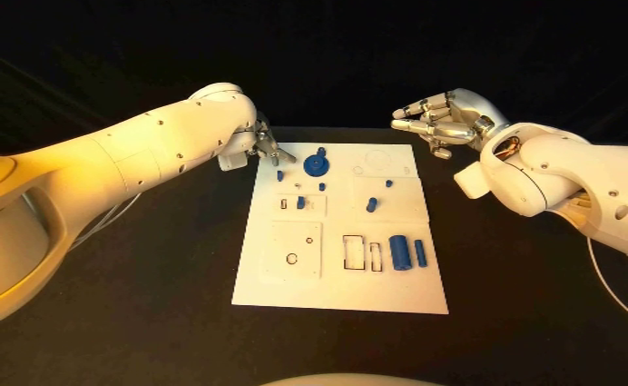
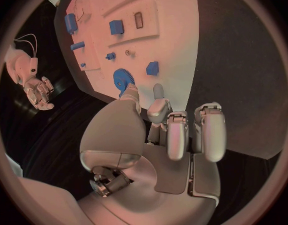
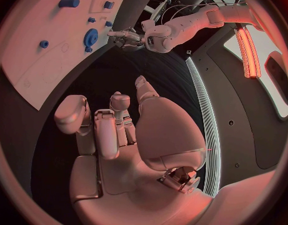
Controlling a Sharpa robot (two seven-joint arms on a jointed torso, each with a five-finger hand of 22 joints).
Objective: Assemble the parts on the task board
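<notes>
The task board bears no readable writing.

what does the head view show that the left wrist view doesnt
Head view alone: the task board's near edge, and both arms reaching in.

Left wrist view alone: the left hand's palm from behind, fingers apart and holding nothing.

Both: the large blue cylinder beside the rectangular slots, the blue gear at the board's far end with the left hand's fingertips close by it, and the right hand raised beyond the board's far right corner, holding nothing.
</notes>
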